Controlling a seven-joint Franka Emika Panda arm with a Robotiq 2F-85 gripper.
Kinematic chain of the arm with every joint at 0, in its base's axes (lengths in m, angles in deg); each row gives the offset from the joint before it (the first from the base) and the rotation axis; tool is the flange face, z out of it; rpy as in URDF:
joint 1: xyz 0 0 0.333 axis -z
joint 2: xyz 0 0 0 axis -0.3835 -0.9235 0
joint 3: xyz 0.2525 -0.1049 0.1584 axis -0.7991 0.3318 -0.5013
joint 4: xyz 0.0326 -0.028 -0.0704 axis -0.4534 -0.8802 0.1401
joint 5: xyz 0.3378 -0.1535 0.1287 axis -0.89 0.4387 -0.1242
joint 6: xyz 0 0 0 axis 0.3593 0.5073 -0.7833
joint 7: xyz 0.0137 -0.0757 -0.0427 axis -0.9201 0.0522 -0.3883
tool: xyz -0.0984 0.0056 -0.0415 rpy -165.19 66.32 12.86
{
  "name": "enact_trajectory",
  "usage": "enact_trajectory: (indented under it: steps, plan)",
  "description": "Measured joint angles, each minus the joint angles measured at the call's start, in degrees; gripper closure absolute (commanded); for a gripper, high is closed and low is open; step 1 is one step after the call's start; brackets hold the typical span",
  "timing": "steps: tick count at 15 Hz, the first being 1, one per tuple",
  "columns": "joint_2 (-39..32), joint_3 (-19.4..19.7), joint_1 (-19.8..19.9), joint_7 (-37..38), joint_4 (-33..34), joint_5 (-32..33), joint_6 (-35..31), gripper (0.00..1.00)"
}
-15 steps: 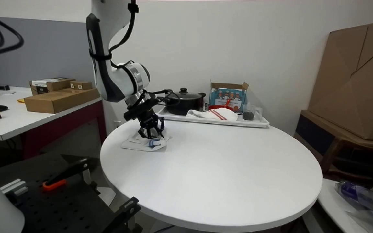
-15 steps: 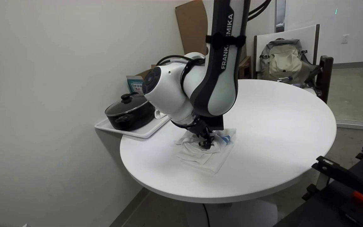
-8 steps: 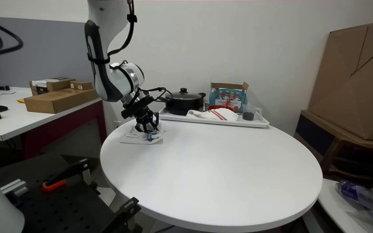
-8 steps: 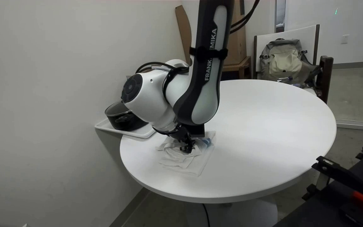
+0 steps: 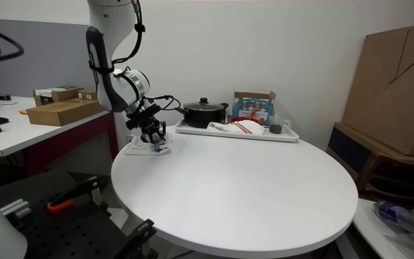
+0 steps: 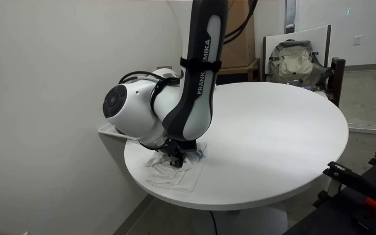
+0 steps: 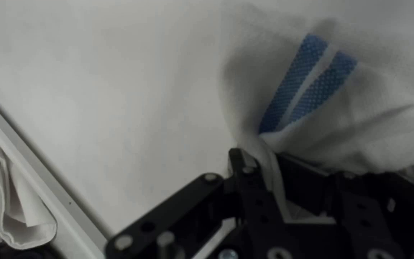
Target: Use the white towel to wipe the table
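The white towel with blue stripes lies bunched on the round white table, near the edge on the arm's side. It also shows in an exterior view, crumpled around the fingers, and in the wrist view. My gripper points down at a tilt into the towel; it also shows in an exterior view. In the wrist view, the gripper is shut on a fold of the towel, which runs up between the fingers. The fingertips' lower sides are hidden by cloth.
A white tray at the table's back edge, by the wall, holds a black pot, a white towel with red stripes, a blue box and a clear cup. The arm stands close to the wall and tray.
My gripper has dragged the towel along the table, leftward in both exterior views, toward the table's edge. The gripper stays shut on it. The arm now hides the pot in an exterior view.
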Motion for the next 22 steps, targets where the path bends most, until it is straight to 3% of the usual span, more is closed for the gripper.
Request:
enact_trajectory:
  steps: [12,22]
  plan:
    - [0.64,-1.32,1.84,-0.34,-1.25,-0.16,0.16,0.95]
    - [1.25,4.61,14.59,-0.34,-1.78,-0.25,-1.02,0.95]
